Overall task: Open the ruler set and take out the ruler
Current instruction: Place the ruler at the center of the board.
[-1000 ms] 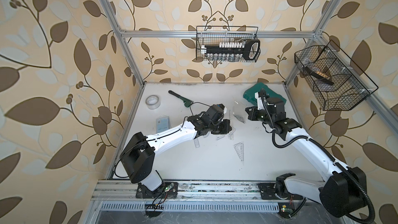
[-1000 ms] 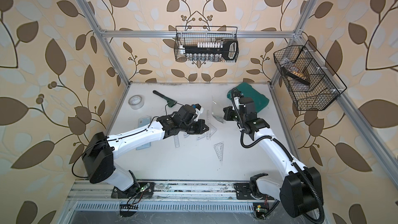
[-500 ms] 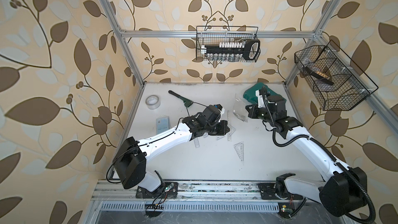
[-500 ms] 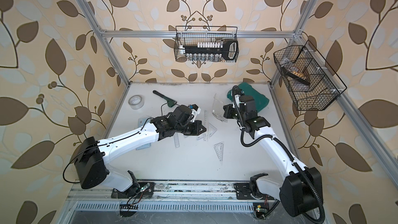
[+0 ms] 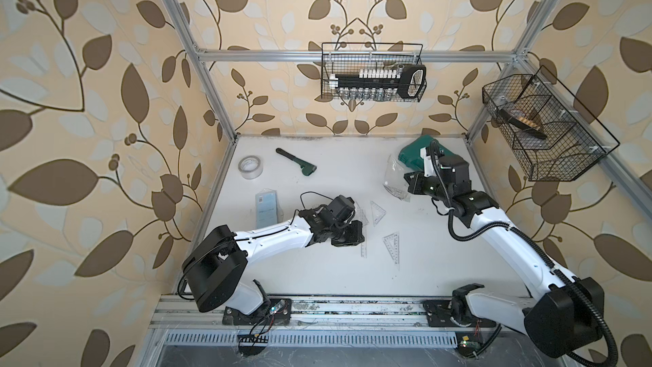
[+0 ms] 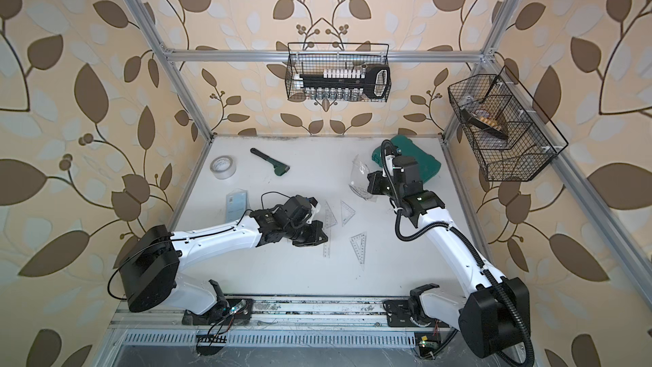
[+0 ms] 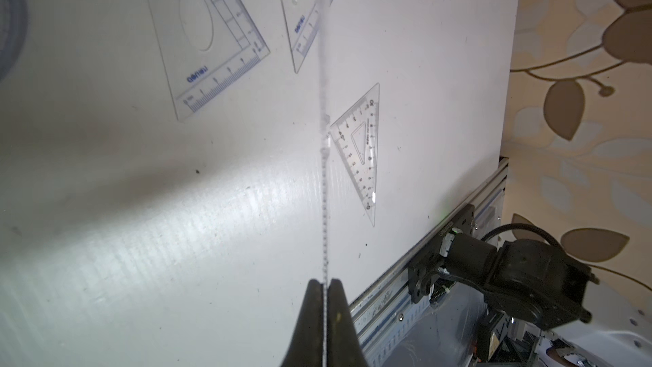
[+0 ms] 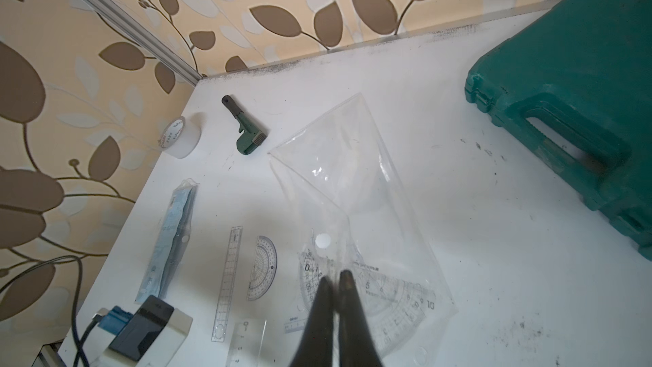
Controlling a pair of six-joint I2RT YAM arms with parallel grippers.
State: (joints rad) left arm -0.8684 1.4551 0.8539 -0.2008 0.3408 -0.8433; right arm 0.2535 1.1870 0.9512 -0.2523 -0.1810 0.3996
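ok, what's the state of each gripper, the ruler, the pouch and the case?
left gripper: shut on ruler
ruler: out of pouch, pinched edge-on
right gripper: shut on pouch
pouch: held, protractor inside
green case: closed
small set square: flat on table

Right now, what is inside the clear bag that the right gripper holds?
Through the clear bag, a transparent protractor shows at the end pinched by the right gripper. The rest looks empty. The fingers cover a small part.

White arm links [image 5: 268, 238], black joints [image 5: 215, 270], black corrugated cable [image 5: 462, 240], dark tapered fingers [image 7: 310, 319]
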